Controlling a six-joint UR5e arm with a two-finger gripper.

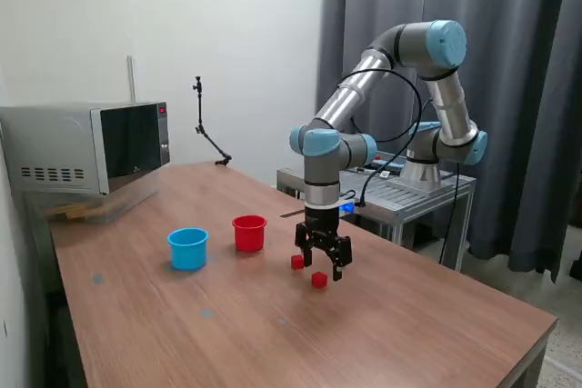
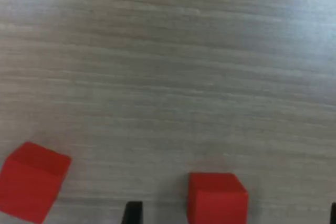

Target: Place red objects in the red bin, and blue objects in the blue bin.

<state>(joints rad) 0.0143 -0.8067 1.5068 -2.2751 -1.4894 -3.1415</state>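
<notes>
Tool [image 1: 323,256] poised low over wooden tabletop [image 1: 382,333], pointing straight down, fingers spread apart with nothing between them. Hung just above surface, not seen touching it.

Two red cubes on tabletop close to tool. First red cube [image 1: 297,262] just beside tool, toward exterior view's left, level with fingertips. Second red cube [image 1: 319,280] just below tool in exterior view, nearer camera, close under the fingertips. Cubes near each other but apart, not touching.

In wrist view, one red cube [image 2: 217,198] sat squarely between the two dark fingertips [image 2: 132,213], closer to neither by much; second fingertip only a sliver at frame edge. Other red cube [image 2: 31,187] lay outside the finger gap, turned at an angle on tabletop [image 2: 168,77]. Which wrist-view cube matched which exterior-view cube: could not tell for certain.

Red cup [image 1: 249,233] stood upright beyond first cube, toward exterior view's left of tool, well apart from fingers. Light blue cup [image 1: 188,248] upright farther out on same side, near red cup but not touching. Contents of cups not visible.

Blue cubes not located in either view.

Microwave [image 1: 86,147] far off on tabletop's far corner, well apart from tool.
</notes>
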